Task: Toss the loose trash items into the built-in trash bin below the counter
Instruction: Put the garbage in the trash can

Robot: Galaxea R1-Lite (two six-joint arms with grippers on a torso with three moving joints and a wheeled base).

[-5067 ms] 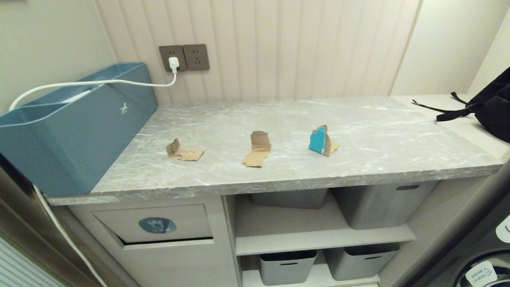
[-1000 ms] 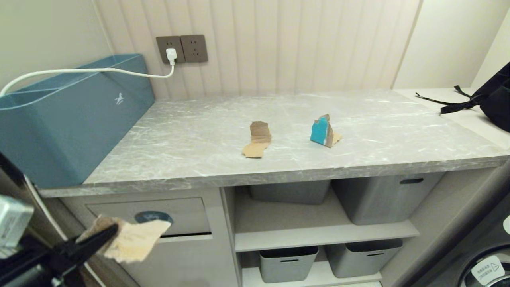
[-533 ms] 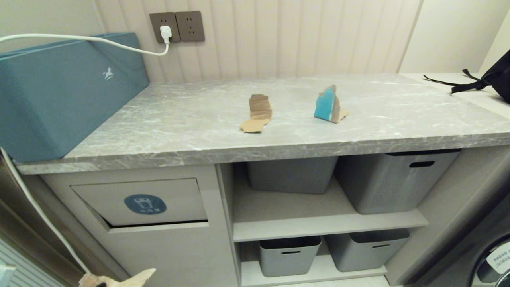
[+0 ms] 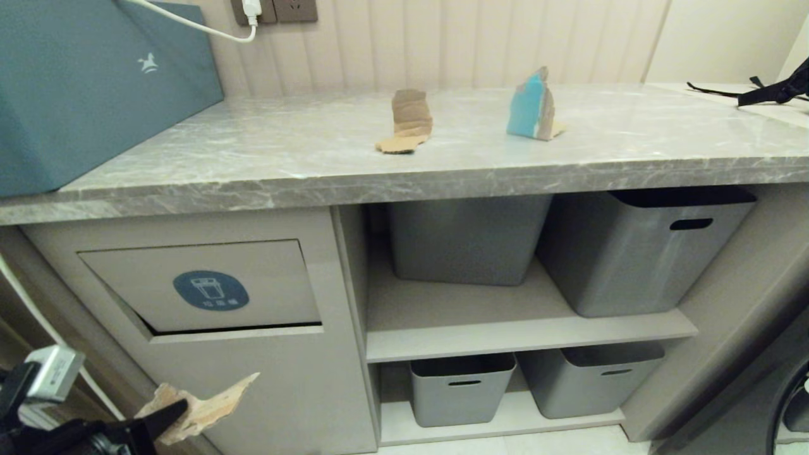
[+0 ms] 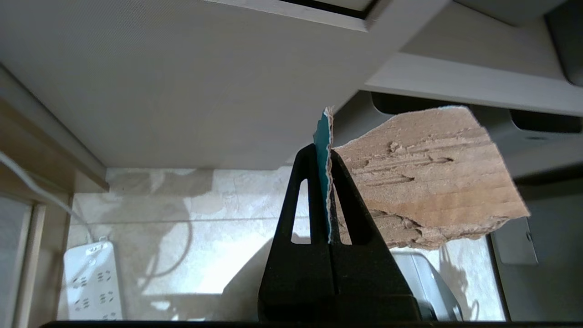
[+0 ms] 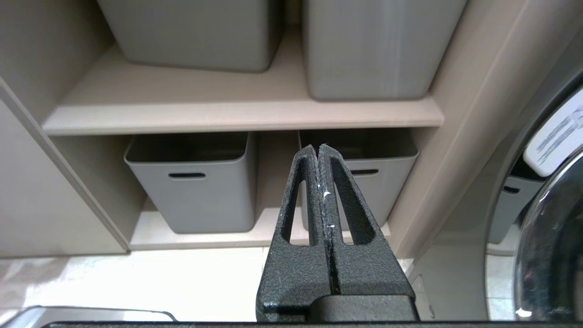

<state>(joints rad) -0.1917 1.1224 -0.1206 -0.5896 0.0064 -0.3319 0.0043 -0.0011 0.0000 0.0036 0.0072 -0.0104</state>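
Left gripper (image 4: 165, 417), clamped on a torn brown cardboard scrap (image 4: 205, 404), has dropped from counter height. It now sits below the beige flap with its blue oval sticker (image 4: 210, 289), so it must rise to post.

The teal box (image 4: 95, 82) at the counter's (image 4: 404, 177) left end is cut off by the head view's top and left edges. The black strap (image 4: 771, 91) at the right end is cropped. The blue sticker's (image 4: 210, 289) lettering cannot be read.

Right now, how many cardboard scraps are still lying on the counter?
2. A plain brown cardboard scrap lies near the middle of the counter, and a turquoise-faced scrap stands to its right. A third scrap is not on it: the left hand holds it below.
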